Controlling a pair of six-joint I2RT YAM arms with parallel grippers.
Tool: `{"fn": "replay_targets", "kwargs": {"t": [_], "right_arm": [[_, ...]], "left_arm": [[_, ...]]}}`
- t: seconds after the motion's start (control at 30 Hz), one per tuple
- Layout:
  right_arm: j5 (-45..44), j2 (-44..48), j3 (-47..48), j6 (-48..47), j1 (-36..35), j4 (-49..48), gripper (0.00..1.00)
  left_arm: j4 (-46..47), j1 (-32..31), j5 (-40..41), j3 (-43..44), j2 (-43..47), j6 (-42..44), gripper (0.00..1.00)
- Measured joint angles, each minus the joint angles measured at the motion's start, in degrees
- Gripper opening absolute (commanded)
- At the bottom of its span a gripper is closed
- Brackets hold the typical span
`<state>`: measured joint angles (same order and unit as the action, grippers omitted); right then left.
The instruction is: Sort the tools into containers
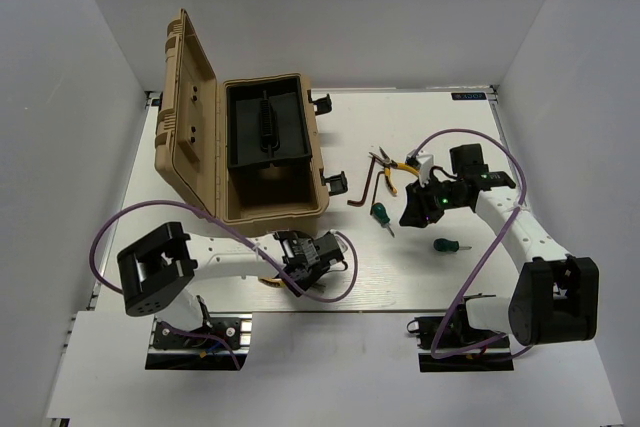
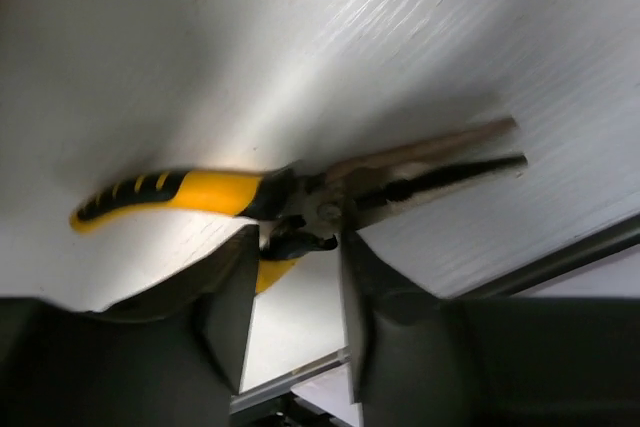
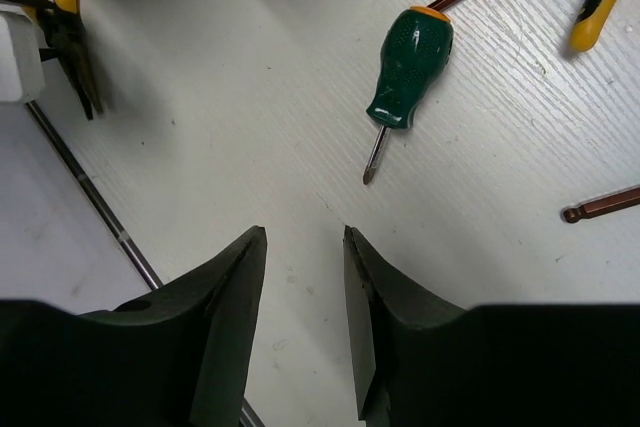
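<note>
Top view. Found the left gripper (image 1: pixel 302 269) low over the table (image 1: pixel 400 282) near its front edge, on top of yellow-and-black pliers (image 1: pixel 268 283) mostly hidden beneath it. Found the right gripper (image 1: pixel 415 212) on the right side, among the other tools. Noted second pliers (image 1: pixel 393 169) just behind it, dark hex keys (image 1: pixel 358 190) left of those, a stubby green screwdriver (image 1: pixel 381 215) just left of it with the tip aimed near-right, and a second green screwdriver (image 1: pixel 447 245) toward the front. Noted an open tan toolbox (image 1: pixel 270 209) at back left.

Left wrist. Saw the pliers lying across the frame, long axis roughly level. Traced a yellow handle with black ribs out to image-left and a slim nose aimed image-right, slightly upward. Saw the lower handle dropping between the fingers (image 2: pixel 225 297), set apart either side of the pivot. Could not tell whether pressed onto it.

Right wrist. Saw the fingers (image 3: pixel 225 327) spread over bare table, holding nothing. Saw the stubby screwdriver ahead: dimpled green handle, orange cap at the far end, short shaft and cross tip aimed back at the gripper, axis nearly upright in frame.
</note>
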<state>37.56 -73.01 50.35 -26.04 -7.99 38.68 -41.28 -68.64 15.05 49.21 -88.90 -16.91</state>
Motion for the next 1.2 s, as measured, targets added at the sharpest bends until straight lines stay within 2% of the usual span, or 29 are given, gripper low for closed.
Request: {"fn": "replay_targets", "kwargs": {"t": [0.07, 0.2, 0.27, 0.3, 0.33, 0.5, 0.6, 0.73, 0.93, 1.0, 1.2], "right_arm": [[0.2, 0.0, 0.0, 0.0, 0.1, 0.1, 0.43], [0.6, 0.0, 0.0, 0.0, 0.4, 0.2, 0.43], [0.8, 0.0, 0.0, 0.0, 0.6, 0.2, 0.43], [0.9, 0.0, 0.0, 0.0, 0.7, 0.2, 0.43], [1.1, 0.0, 0.0, 0.0, 0.8, 0.2, 0.43], [2.0, 0.0, 0.0, -0.2, 1.3, 0.4, 0.43], [2.3, 0.0, 0.0, -0.4, 1.6, 0.6, 0.53], [2.2, 0.2, 0.0, -1.2, 2.1, 1.0, 0.55], [1.3, 2.2, 0.0, -0.8, 3.2, 0.9, 0.39], [0.9, 3.0, 0.0, -0.1, 3.8, 0.7, 0.26], [-2.5, 3.9, -0.1, 2.8, 5.7, -0.7, 0.26]], "left_arm": [[0.8, 0.4, -1.0, 0.2, -0.5, 0.7, 0.40], [1.3, 0.6, -2.2, 0.5, -1.2, 2.0, 0.21], [0.9, 0.4, -2.5, 0.9, -1.7, 2.4, 0.15], [0.7, 0.3, -2.6, 1.2, -2.2, 2.6, 0.03], [0.5, 0.1, -2.6, 1.5, -2.5, 2.7, 0.00], [0.2, -1.4, -2.8, 3.9, -4.3, 3.0, 0.00], [0.6, -4.0, -4.3, 6.4, -5.8, 3.3, 0.00], [0.5, -8.5, -9.2, 11.9, -6.2, 4.9, 0.00], [-1.2, -12.4, -11.6, 24.9, -2.8, 7.3, 0.00], [-1.6, -12.6, -10.6, 28.0, -0.2, 7.6, 0.00], [-4.0, -11.1, -2.0, 29.9, 10.3, 7.4, 0.00]]}}
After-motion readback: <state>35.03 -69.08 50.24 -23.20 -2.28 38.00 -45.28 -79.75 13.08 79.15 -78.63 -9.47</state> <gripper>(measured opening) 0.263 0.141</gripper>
